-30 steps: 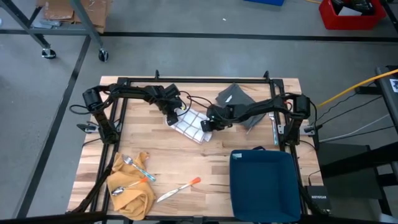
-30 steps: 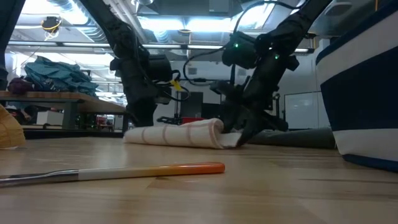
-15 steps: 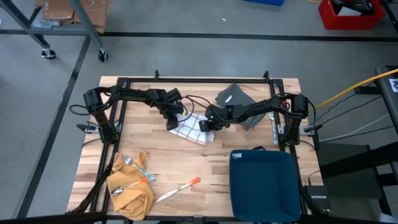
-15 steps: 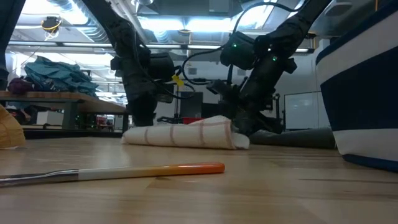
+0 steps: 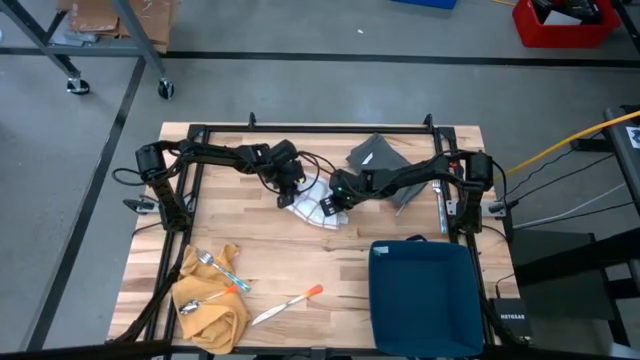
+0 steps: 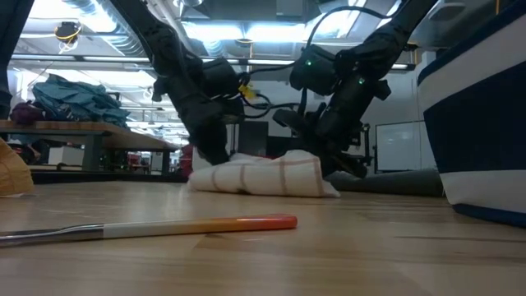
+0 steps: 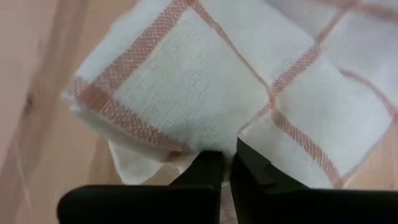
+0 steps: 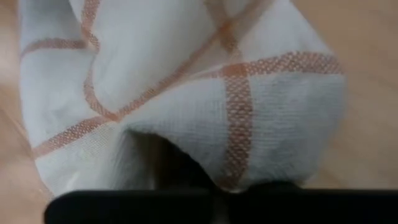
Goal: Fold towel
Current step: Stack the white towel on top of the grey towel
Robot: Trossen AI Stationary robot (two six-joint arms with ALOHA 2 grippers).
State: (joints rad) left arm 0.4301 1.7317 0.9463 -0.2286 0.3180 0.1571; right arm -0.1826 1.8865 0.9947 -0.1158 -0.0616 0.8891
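**White checked towel pinched from both sides**

White cloth with thin orange-red stripes, the towel [image 5: 312,205] lies bunched near the middle of the wooden table [image 5: 300,265], a little toward the far edge. From table height it is a low rumpled mound [image 6: 263,175] resting on the wood, with both of my arms coming down onto it.

My left gripper [image 5: 291,187] is at the towel's left end. Through my left wrist camera the two dark fingers [image 7: 208,171] are pressed together, and a fold of the towel [image 7: 205,93] is caught between their tips, so I am clamped on the cloth there.

My right gripper [image 5: 333,203] is at the towel's right end, close to the left one, with only the bunched towel between them. In my right wrist camera the towel [image 8: 186,87] fills nearly everything and my two dark fingers show along the bottom edge, closed with a fold of the cloth caught between their tips.

Elsewhere on the table, well apart from the towel: a dark blue bin [image 5: 425,295] at the near right corner, a grey cloth [image 5: 375,155] near the far edge, a yellow cloth [image 5: 212,300] at the near left with a fork [image 5: 222,268] and spoon [image 5: 200,302] on it, and a knife with an orange handle [image 5: 288,304] beside it.
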